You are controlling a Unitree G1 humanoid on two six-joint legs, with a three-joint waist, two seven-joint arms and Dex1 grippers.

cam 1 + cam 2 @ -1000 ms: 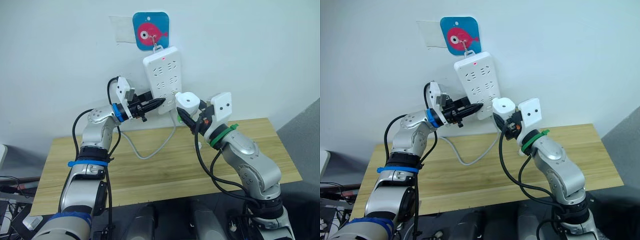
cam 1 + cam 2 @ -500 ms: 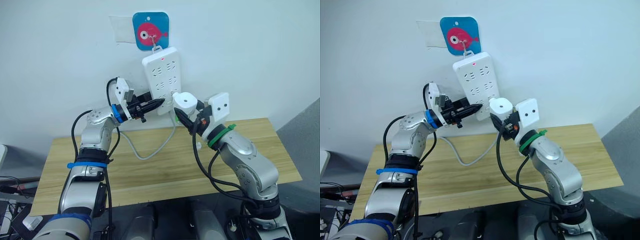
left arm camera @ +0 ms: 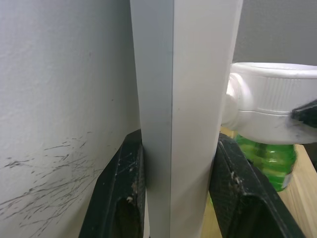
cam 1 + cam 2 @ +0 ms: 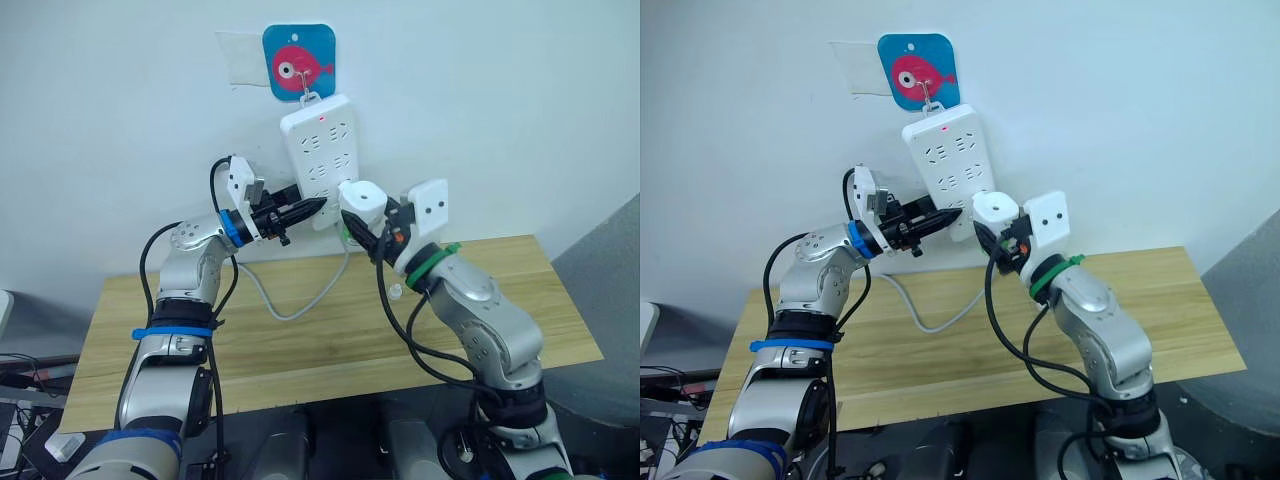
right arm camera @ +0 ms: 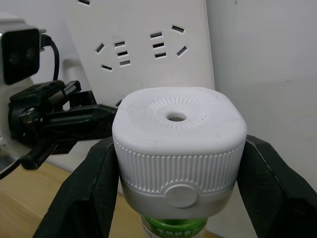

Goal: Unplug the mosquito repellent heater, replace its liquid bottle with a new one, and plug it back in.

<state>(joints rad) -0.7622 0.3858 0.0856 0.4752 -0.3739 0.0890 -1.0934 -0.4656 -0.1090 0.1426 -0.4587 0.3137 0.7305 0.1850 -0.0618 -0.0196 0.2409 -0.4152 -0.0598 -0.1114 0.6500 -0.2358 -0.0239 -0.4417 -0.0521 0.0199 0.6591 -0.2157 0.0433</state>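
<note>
Right claw (image 5: 178,163) is clamped on the mosquito repellent heater (image 5: 179,144), one black finger on each side of the ribbed white band. Heater is held in the air against the lower right edge of the power strip (image 4: 322,160), above the surface (image 4: 330,330). Contact with a socket cannot be confirmed.

Heater body: white plastic, rounded-square top with a round vent hole ringed by fine radial ridges, vertical ribbing around the side, one round button on the grey lower band. One green translucent liquid bottle (image 3: 267,161) is seen under it.

Left claw (image 3: 173,183) is closed on the lower left edge of the strip; the strip's smooth white slab is pinched between two scuffed black fingers (image 3: 121,188).

Strip: one, long, white, hung slightly tilted by a hook on the wall; one small red light near its top, socket slots in rows. One white cable (image 4: 300,300) droops from its lower end to the surface.

One blue card with a pink fish (image 4: 298,62) is stuck on the wall above the strip.

Surface is light wood with visible grain, set against a plain white wall (image 3: 59,99) that shows fine dark scratch marks near the left claw.
</note>
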